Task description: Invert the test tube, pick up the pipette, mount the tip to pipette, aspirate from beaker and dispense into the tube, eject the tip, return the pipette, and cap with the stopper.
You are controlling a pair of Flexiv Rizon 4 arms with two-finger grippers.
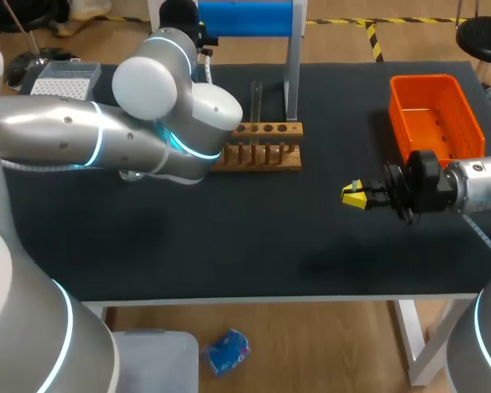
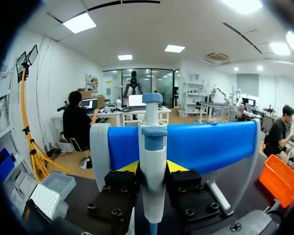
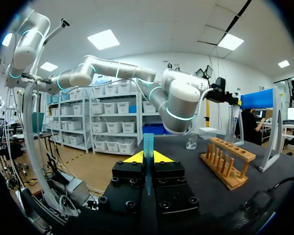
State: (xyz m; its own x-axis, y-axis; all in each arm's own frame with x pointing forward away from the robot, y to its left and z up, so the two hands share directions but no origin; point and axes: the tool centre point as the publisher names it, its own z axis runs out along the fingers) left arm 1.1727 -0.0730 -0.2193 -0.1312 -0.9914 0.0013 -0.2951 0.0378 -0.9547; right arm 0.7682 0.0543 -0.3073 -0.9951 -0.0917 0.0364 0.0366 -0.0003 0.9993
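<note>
silver arms (image 1: 57,135) w/ prob. cyan rings (image 1: 96,144)

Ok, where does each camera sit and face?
Head view: above and behind, looking down on the table; left arm and right tool show.
Left wrist view: on that wrist, facing the blue stand; left tool shut on pipette.
Right wrist view: on that wrist, facing the left arm; right tool grips blue pipette tip.
Shared: wooden rack, head and right wrist views.

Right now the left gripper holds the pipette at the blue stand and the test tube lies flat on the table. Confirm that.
Not quite: the head view shows the test tube standing upright in the wooden rack, not lying flat. The left gripper does hold the pipette at the blue stand.
</note>
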